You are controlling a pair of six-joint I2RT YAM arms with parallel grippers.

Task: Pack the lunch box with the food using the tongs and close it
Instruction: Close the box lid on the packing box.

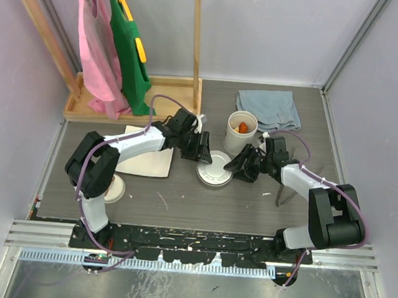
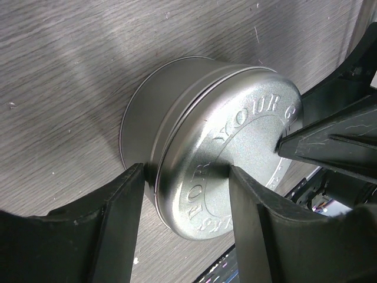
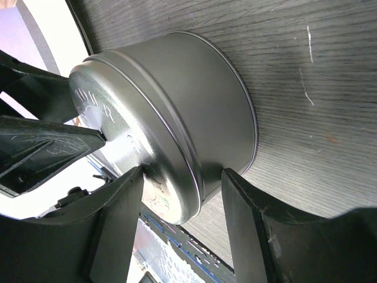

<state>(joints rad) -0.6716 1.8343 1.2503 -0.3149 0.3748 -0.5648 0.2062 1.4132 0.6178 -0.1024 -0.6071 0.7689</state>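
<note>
Steel tin (image 1: 214, 174), lid (image 2: 247, 130) on, mid-surface. Left gripper (image 1: 202, 156), right gripper (image 1: 237, 167) astride opposite rims, jaws part-spread; clamped or not, cannot tell. White tub (image 1: 239, 144) holding orange food (image 1: 242, 127) just behind. Blue cloth (image 1: 269, 107) near far edge. White plate (image 1: 149, 163) toward left edge.

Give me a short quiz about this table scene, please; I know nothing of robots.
1. True or false: the tin has its lid on.
2. What lies in the open tub? A: orange food. B: tongs. C: a cloth.
3. Which pincers are at the tin?
Key: 1 true. 2 A. 3 both, the left pincer and the right pincer.
</note>
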